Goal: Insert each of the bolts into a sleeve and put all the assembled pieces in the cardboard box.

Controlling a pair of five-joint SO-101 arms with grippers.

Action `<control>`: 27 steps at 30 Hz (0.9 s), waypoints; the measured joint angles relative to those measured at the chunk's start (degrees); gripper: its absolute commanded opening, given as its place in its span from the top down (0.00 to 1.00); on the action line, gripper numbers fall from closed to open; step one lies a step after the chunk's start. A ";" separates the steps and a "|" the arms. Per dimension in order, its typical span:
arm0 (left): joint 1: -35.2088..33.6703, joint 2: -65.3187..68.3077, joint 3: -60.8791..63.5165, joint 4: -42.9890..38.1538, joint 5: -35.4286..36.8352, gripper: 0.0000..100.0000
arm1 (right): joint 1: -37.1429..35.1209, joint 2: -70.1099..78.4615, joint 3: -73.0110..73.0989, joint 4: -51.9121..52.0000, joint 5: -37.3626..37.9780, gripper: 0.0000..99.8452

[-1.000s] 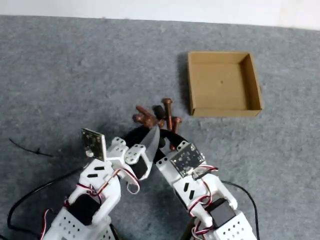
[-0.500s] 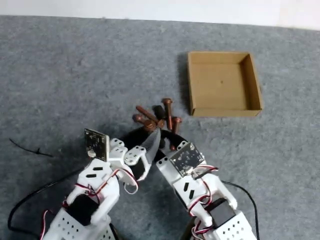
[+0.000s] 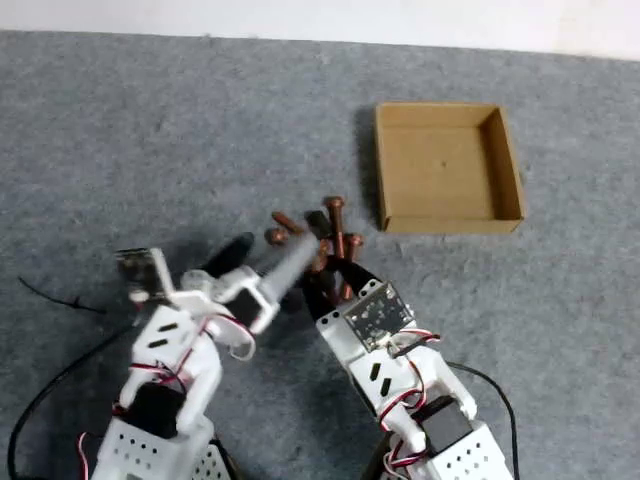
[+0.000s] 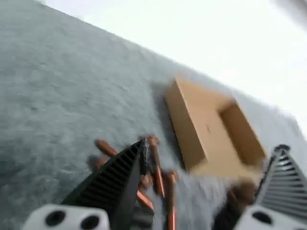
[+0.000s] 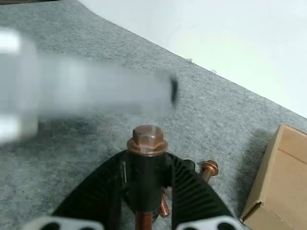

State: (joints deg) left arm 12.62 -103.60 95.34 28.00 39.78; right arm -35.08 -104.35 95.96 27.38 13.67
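Several loose bolts (image 3: 337, 228) sit mid-frame, just left of the cardboard box (image 3: 440, 170) at upper right. Right gripper (image 5: 146, 165) pinches a bolt (image 5: 147, 140) in what looks like a black sleeve (image 5: 145, 178) (head up); left gripper (image 4: 211, 146) gapes wide beside them.

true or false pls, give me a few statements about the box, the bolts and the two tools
1. The cardboard box is empty. True.
2. The right tool holds nothing. False: it is shut on a copper bolt.
3. The left tool is open. True.
4. The loose bolts lie inside the box. False: they lie on the grey mat beside it.
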 measured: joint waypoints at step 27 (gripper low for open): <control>-5.63 0.00 0.62 -1.05 -23.91 0.99 | 10.81 0.00 0.00 0.00 0.00 1.00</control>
State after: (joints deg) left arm 6.99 -103.60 95.96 26.95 15.87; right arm -24.26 -104.35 95.96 27.38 13.67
